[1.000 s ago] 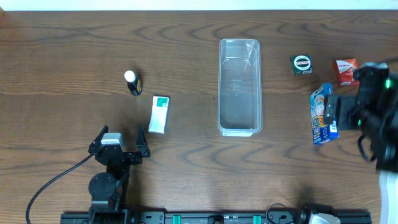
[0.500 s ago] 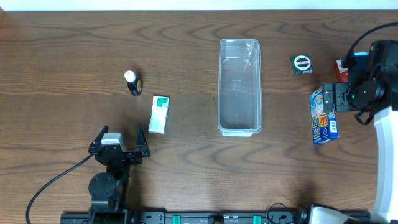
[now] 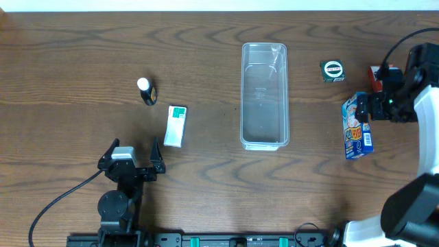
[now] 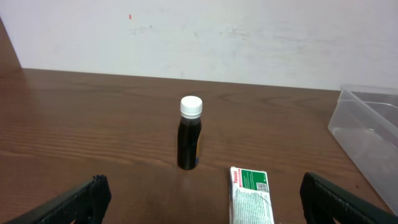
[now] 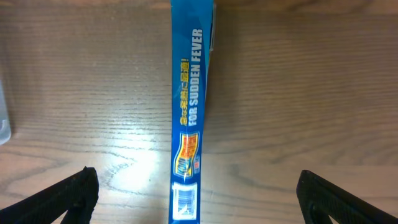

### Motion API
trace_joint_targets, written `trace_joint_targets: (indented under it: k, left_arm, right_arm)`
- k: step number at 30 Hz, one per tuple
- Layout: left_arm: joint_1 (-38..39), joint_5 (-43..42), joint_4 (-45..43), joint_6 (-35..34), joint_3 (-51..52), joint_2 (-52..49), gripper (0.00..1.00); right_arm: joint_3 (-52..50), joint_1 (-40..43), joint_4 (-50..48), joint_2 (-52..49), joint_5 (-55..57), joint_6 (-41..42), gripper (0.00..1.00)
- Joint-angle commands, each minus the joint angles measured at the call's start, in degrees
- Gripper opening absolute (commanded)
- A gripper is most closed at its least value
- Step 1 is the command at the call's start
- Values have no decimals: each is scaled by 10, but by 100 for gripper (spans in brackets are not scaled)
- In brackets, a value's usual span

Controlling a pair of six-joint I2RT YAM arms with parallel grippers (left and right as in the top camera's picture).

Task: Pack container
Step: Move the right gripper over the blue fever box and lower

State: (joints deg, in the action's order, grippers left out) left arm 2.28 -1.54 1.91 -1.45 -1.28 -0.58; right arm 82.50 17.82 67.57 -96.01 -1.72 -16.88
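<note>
From above, the clear container point(image 3: 264, 103) lies lengthwise in the middle of the table point(image 3: 82, 41), empty. Well left of it stand a small dark bottle point(image 3: 146, 90) with a white cap and a white-and-green box point(image 3: 176, 125). To its right are a dark green box point(image 3: 333, 71) with a round white-ringed mark and a red box point(image 3: 378, 75), their print too small to read. The left claw point(image 3: 133, 152) rests near the front edge, spread wide and empty. The right claw point(image 3: 370, 108) hangs over the blue package point(image 3: 357, 130). The left wrist view shows the bottle's yellowish label, the box's green panel with unreadable fine print, and a corner of the container at the right. In the right wrist view the package reads "FOR SUDDEN FEVER" in white, with yellow characters and a barcode below. The dark fingertips point(image 5: 62, 199) stand far apart on either side, gripping nothing.
</note>
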Motion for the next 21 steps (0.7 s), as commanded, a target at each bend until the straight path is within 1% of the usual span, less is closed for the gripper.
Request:
trace_joint_targets:
  k: [1, 14, 16, 17, 18, 21]
  left_arm:
    - [-3, 7, 21, 4, 10, 3, 98]
    - [-3, 7, 21, 4, 10, 3, 98]
    - [-3, 7, 21, 4, 10, 3, 98]
    - [-3, 7, 21, 4, 10, 3, 98]
    - [-3, 7, 21, 4, 10, 3, 98]
    - [-3, 7, 21, 4, 10, 3, 98]
  right_arm:
    - [10, 0, -3, -29, -7, -17, 99]
    - [10, 2, -14, -139, -7, -18, 99]
    - [10, 2, -14, -152, -7, -18, 96]
    - [10, 2, -14, -158, -7, -16, 91]
    - [10, 2, -14, -164, -7, -13, 88]
    - [10, 3, -17, -176, -7, -9, 86]
